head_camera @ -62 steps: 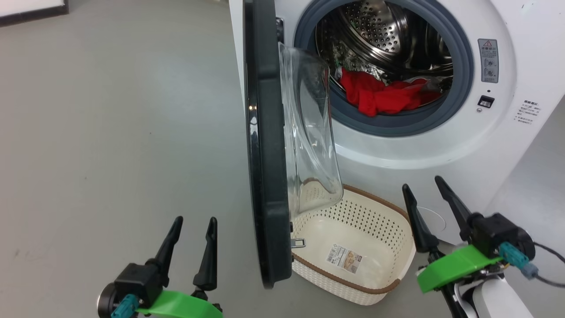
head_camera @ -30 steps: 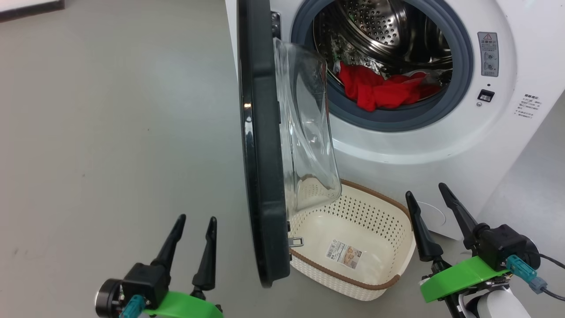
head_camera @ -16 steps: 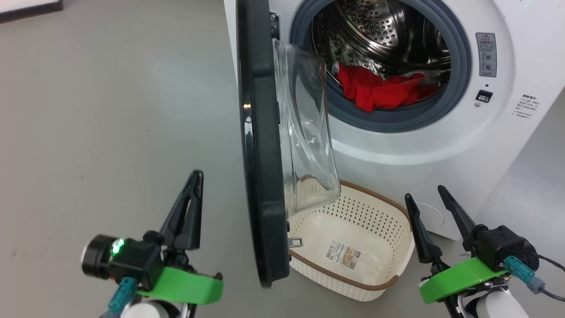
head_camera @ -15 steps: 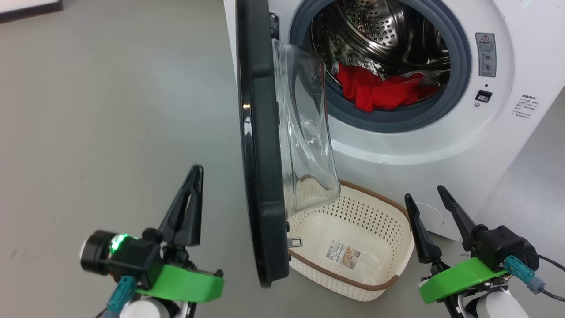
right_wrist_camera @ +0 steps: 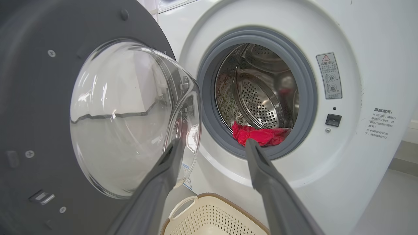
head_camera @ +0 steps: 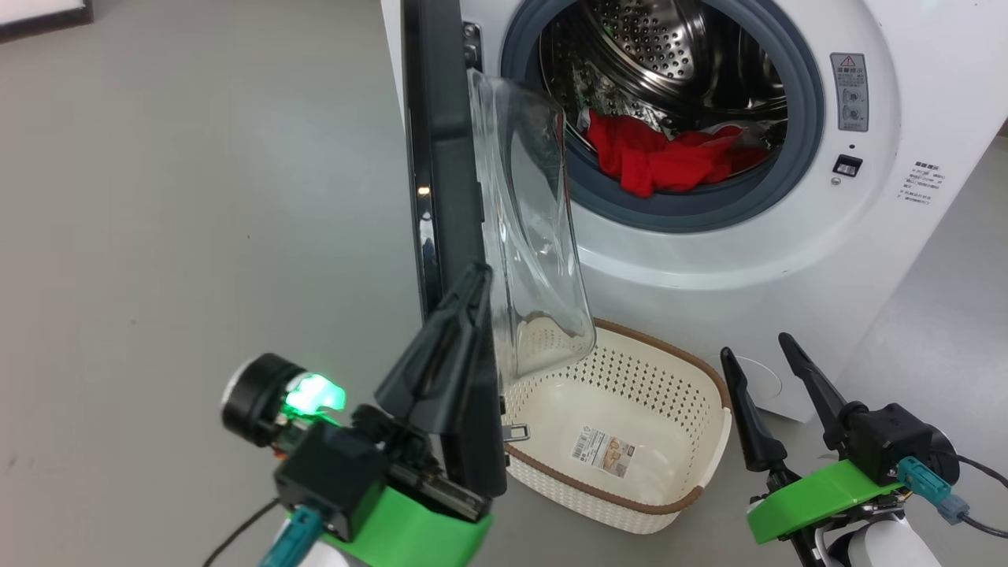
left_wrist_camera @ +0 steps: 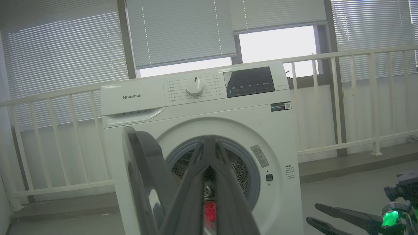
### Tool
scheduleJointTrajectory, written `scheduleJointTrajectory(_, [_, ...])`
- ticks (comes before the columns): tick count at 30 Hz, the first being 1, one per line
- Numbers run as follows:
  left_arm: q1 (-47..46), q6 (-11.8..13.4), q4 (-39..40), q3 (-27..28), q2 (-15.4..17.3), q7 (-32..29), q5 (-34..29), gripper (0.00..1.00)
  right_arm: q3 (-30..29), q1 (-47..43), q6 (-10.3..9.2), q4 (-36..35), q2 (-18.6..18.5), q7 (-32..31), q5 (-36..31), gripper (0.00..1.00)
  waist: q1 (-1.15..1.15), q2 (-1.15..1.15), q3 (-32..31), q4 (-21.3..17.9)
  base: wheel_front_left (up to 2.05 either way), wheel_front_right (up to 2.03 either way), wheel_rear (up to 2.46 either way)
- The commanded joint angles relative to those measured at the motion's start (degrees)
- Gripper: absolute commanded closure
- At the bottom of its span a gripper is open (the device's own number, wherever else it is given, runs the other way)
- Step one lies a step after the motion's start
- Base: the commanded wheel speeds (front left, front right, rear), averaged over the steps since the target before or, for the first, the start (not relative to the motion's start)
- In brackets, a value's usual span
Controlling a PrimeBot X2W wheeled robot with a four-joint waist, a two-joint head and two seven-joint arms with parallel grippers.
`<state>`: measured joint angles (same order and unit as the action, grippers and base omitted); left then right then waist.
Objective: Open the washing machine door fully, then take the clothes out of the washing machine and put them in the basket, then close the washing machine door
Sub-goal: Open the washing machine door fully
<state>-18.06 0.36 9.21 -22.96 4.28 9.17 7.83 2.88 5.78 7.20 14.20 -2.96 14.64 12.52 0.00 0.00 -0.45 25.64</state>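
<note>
Grey floor (head_camera: 157, 236) runs up to the white washing machine (head_camera: 890, 260), with blinds (left_wrist_camera: 65, 49) and a railing (left_wrist_camera: 359, 52) behind it. Against a second ago, your left hand (head_camera: 475, 274) has changed most. Then it sat low at the left with fingers spread; now they are pressed together on nothing and raised, so the tip overlaps the black rim of the washing machine door (head_camera: 441, 142) — whether it touches, I cannot tell. Your right hand (head_camera: 754, 348) stays spread wide and empty beside the basket (head_camera: 657, 353). The door stands open, edge-on in your head view. The clothes (head_camera: 654, 161) lie in the drum — the basket sits on the floor below the opening.
</note>
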Motion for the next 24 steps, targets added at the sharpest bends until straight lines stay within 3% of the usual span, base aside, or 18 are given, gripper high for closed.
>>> scheduleJointTrajectory(1, [-1.73, -0.49, 1.63, 0.89, 0.12, -0.76, 0.42, 1.0, 1.61, 0.44, 0.29, -1.24, 0.08, 0.36, 0.14, 0.0, 0.0, 0.0, 0.01, -0.05, 0.0, 0.0, 0.0])
scheduleJointTrajectory(14, [1.61, -2.92, -5.34, -6.05, -0.81, -4.63, 5.98, 1.0, 1.97, 0.18, 0.29, -0.97, 0.08, 0.36, 0.55, 0.0, 0.0, 0.0, -0.03, 0.37, 0.0, 0.0, 0.0])
scheduleJointTrajectory(24, [1.33, -1.42, -14.57, -6.24, -0.81, -4.47, 6.03, 1.0, 2.15, 0.0, 0.29, -0.88, 0.08, 0.36, 0.49, 0.0, 0.0, 0.0, 0.21, -0.04, 0.0, 0.0, 0.0])
